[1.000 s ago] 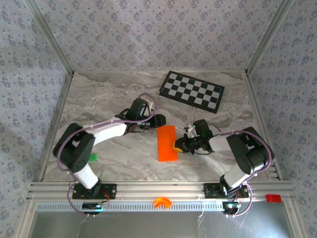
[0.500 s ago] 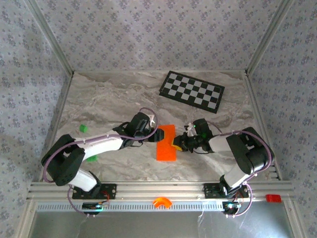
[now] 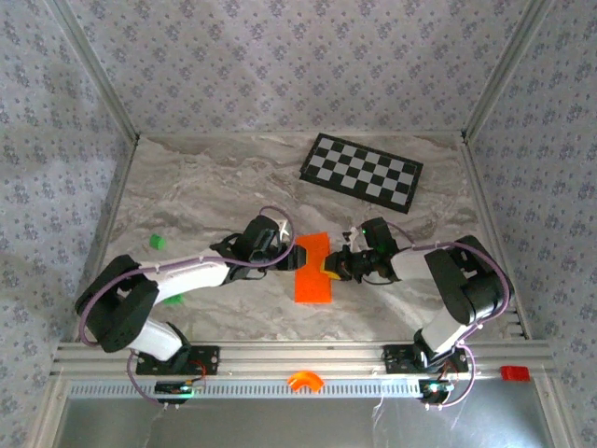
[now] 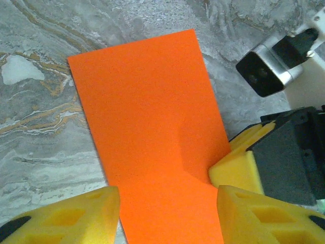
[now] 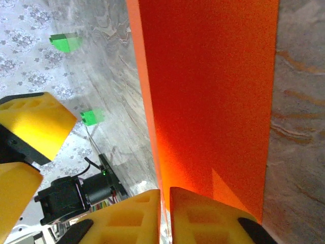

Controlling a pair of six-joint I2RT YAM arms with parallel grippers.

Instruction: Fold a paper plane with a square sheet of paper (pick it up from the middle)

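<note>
Half-folded square sheet of paper (image 3: 313, 269) lies on surface (image 3: 215, 187) between the arms. right gripper (image 5: 165, 203) fingers pinch its right edge, left gripper (image 4: 167, 216) fingers open, straddling it. Mid-fold, I think. Next: left pins, right lifts edge over.

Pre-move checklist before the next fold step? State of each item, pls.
1. sheet folded to a narrow rectangle, lying flat on the table: ok.
2. left tool open, straddling the sheet's width: ok.
3. right tool closed at the sheet's long edge: ok.
4. Right tool actually pinching a paper layer: cannot tell.
5. Clearance between the two tools: not ok. In the left wrist view their yellow fingers sit almost against each other; contact cannot be told.
6. green pieces and checkerboard away from the sheet: ok.
</note>
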